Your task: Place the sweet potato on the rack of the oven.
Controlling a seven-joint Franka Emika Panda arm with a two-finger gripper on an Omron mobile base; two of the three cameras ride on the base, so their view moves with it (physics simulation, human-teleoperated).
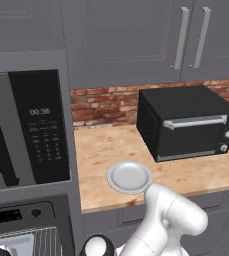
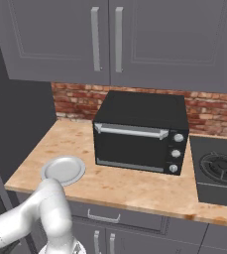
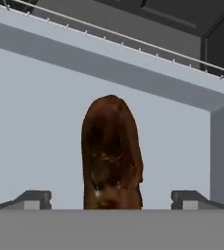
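The sweet potato (image 3: 112, 154) is a stubby, dark brown lump with a rounded top and faint orange-tan flecks low on its skin; in the hand view it stands between the two dark fingertips (image 3: 34, 199), which sit well apart on either side of it, so the gripper (image 3: 112, 200) is spread wide and whether either tip touches it cannot be told. Its lower end is hidden behind the grey gripper body at the bottom of that view. Behind it is the flat bottom of a light-grey tray, and above that the front edge of the rack (image 3: 133, 44) runs as a thin wire line with short cross wires, the rest of the grid lost against the dark cavity. In the left base view the oven's control strip (image 1: 16, 216) and a few rack wires show at the lower left corner, partly cut off by the frame. On the counter (image 1: 101, 150) lie a white plate (image 1: 129, 176) and a black toaster oven (image 1: 186, 122); the microwave (image 1: 36, 125) sits above the oven.
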